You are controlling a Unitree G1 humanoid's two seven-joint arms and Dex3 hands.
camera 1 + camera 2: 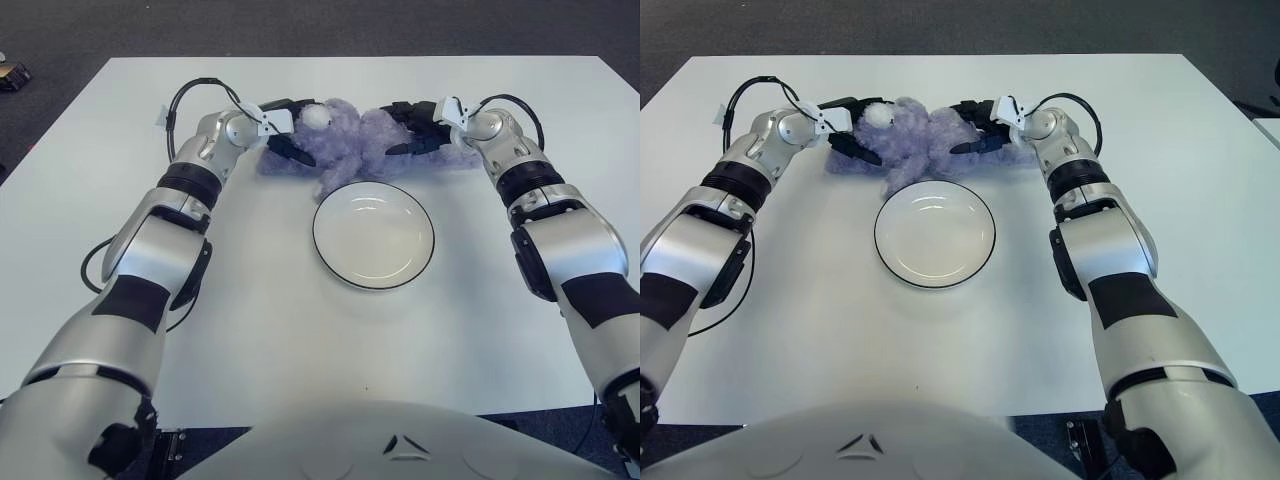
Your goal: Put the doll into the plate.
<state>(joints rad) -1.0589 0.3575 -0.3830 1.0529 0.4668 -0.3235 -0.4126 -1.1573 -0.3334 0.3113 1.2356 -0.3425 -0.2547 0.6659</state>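
Both hands are still open at the purple doll (350,140), left hand (283,125) and right hand (412,127) at opposite ends; a joint grip and lift toward the plate (325,250) is called for next.

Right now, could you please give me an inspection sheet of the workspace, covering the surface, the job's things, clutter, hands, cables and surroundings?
Surface: white table, bare in front of the plate.
Job's things: purple doll lies on the table behind the white plate; the plate holds nothing.
Clutter: nothing seen.
Hands: left robot hand is at the doll's left side, right robot hand at its right side, fingers against the plush; a firm grasp cannot be confirmed.
Cables: black cable loops at the left wrist, another black cable at the right wrist.
Surroundings: dark floor; small box at far left.
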